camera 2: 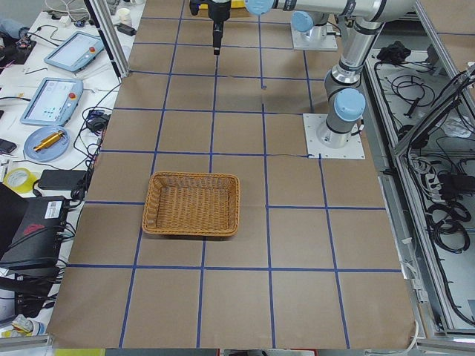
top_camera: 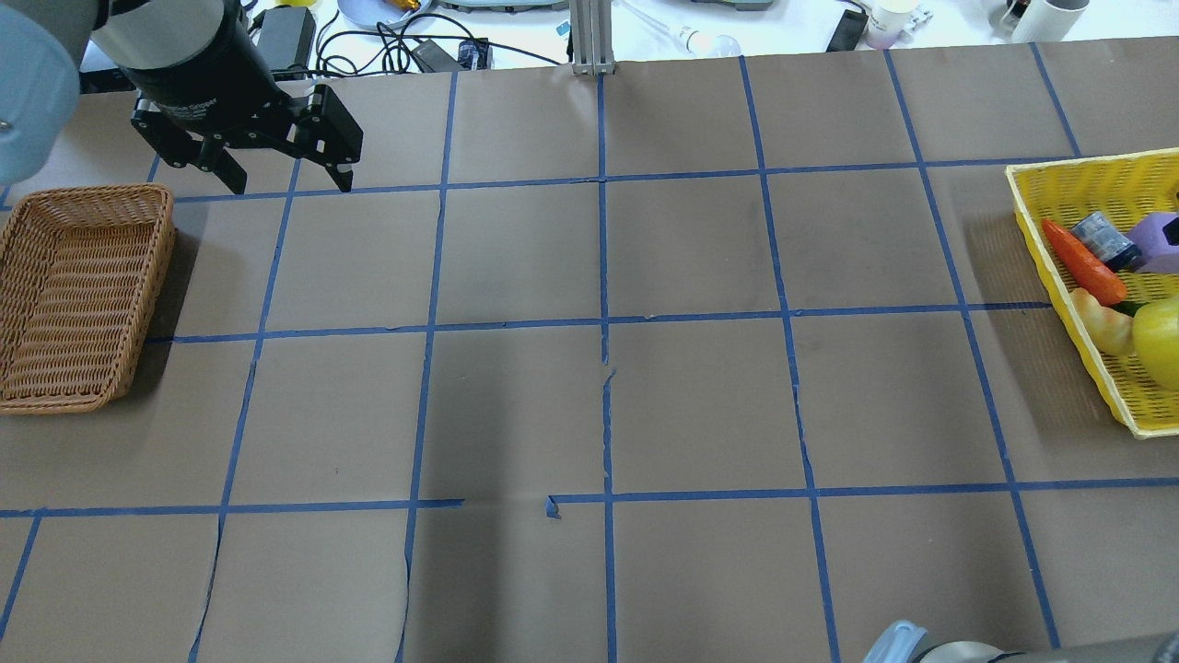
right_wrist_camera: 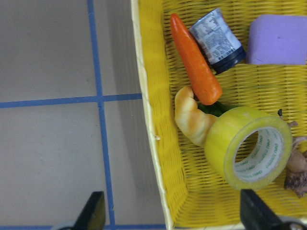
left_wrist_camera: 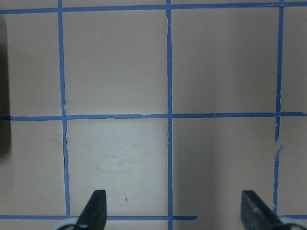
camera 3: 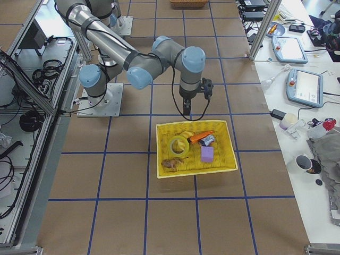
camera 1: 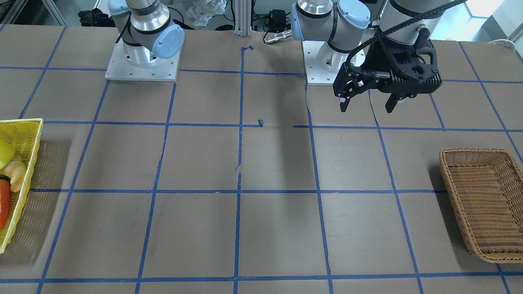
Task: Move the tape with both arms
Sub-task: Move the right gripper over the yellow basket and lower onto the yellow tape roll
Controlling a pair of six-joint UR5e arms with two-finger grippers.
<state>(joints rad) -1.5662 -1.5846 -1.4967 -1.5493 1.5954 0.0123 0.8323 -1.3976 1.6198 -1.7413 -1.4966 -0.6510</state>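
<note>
The tape (right_wrist_camera: 249, 146), a thick yellow roll with a pale core, lies tilted in the yellow basket (right_wrist_camera: 148, 124); it also shows in the exterior right view (camera 3: 178, 145) and at the overhead view's right edge (top_camera: 1162, 341). My right gripper (right_wrist_camera: 173, 215) is open and empty, hovering over the basket's near rim, apart from the tape; it hangs above the basket's edge in the exterior right view (camera 3: 186, 109). My left gripper (camera 1: 367, 107) is open and empty, held high over bare table near the wicker basket (top_camera: 83, 295); it also shows in the overhead view (top_camera: 288, 182) and its wrist view (left_wrist_camera: 172, 213).
The yellow basket (top_camera: 1032, 212) also holds a toy carrot (right_wrist_camera: 194, 67), a small can (right_wrist_camera: 218, 40), a purple block (right_wrist_camera: 280, 38) and a croissant (right_wrist_camera: 194, 120). The empty wicker basket (camera 1: 449, 163) stands on my left side. Blue tape lines grid the brown table.
</note>
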